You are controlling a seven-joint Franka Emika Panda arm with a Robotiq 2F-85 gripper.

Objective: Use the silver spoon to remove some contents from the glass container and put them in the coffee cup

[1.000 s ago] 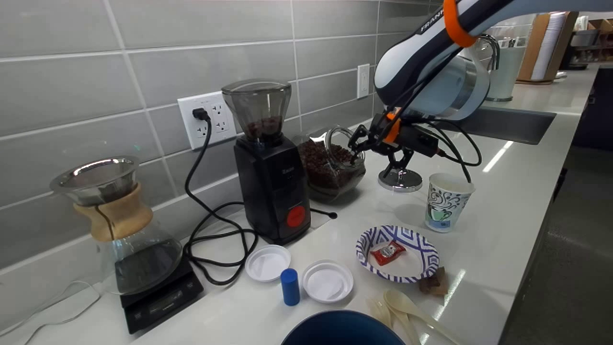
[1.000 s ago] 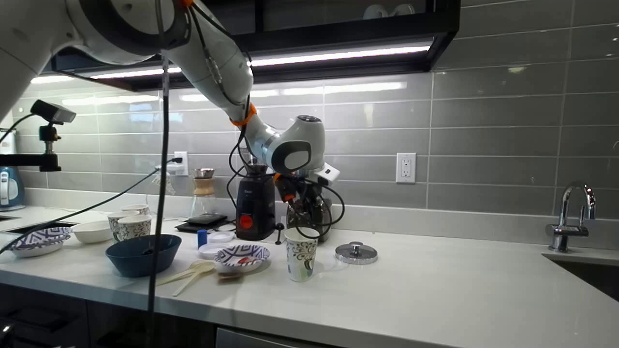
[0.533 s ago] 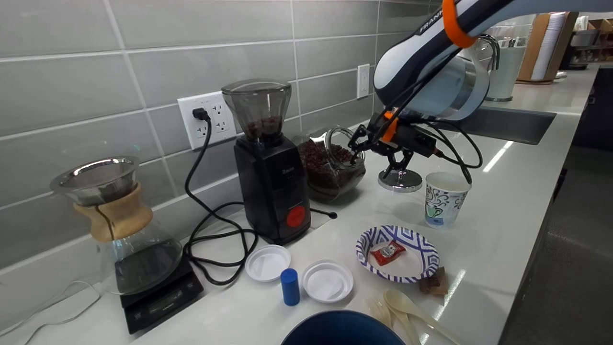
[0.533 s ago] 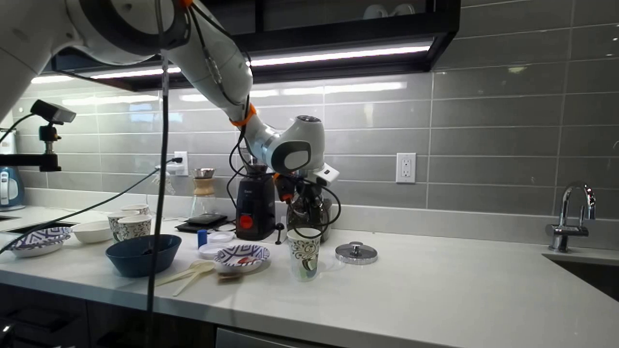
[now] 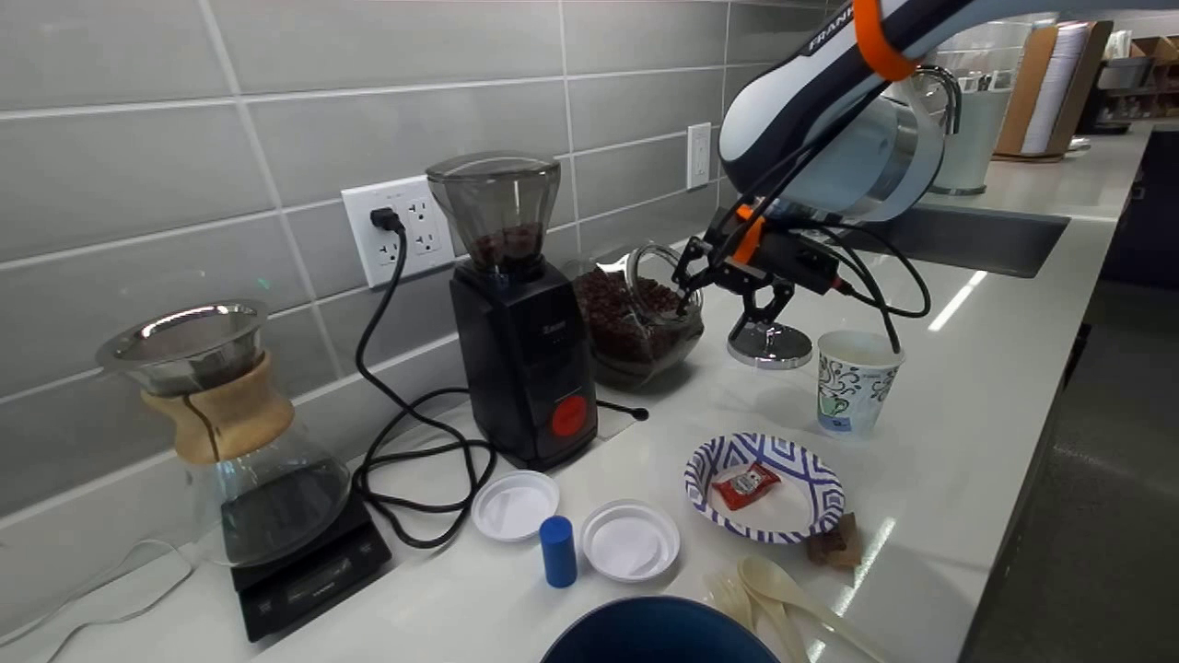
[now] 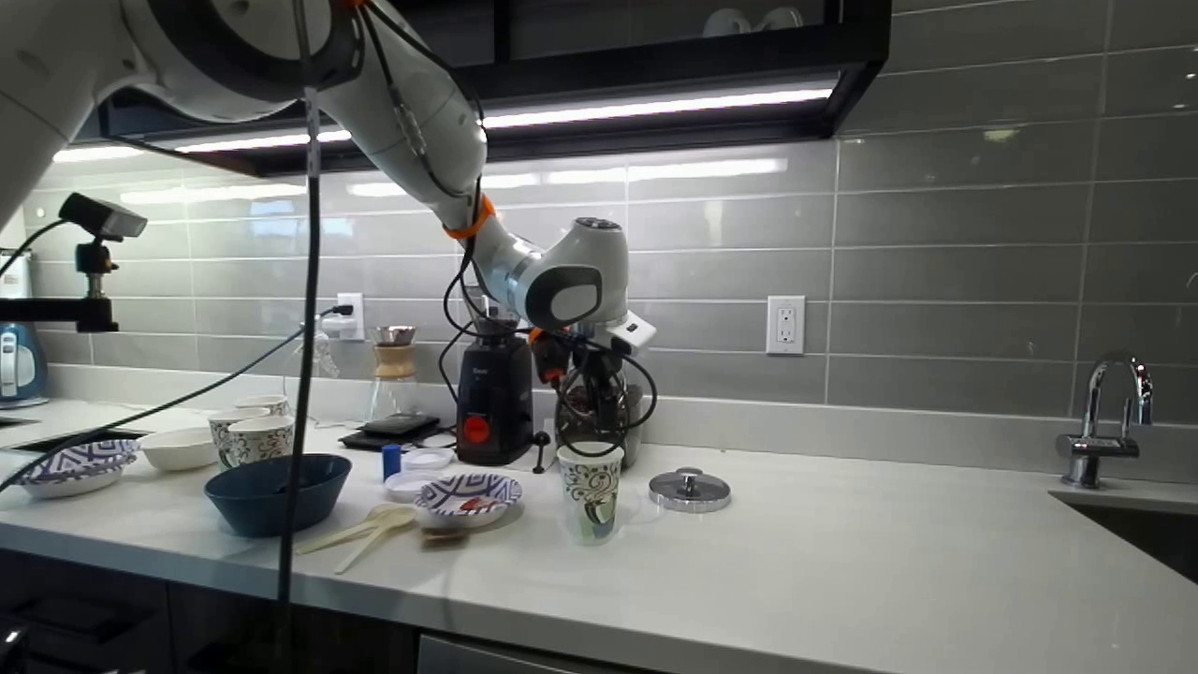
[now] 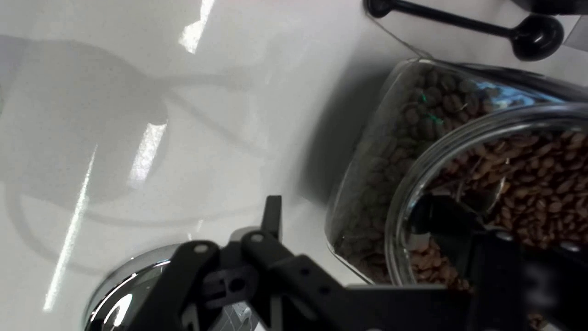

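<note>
On the desk (image 5: 967, 405), beside the black grinder (image 5: 523, 364), sits the glass container (image 5: 636, 331) of brown beans (image 7: 553, 184). My tool (image 7: 347, 209) is released, its fingers spread wide: one reaches inside the container's mouth, the other hangs outside near the chrome lid (image 5: 770, 350). By the inner finger shines what I take for the silver spoon (image 7: 495, 196); whether they touch I cannot tell. The coffee cup (image 5: 857, 387) stands upright near the lid.
</note>
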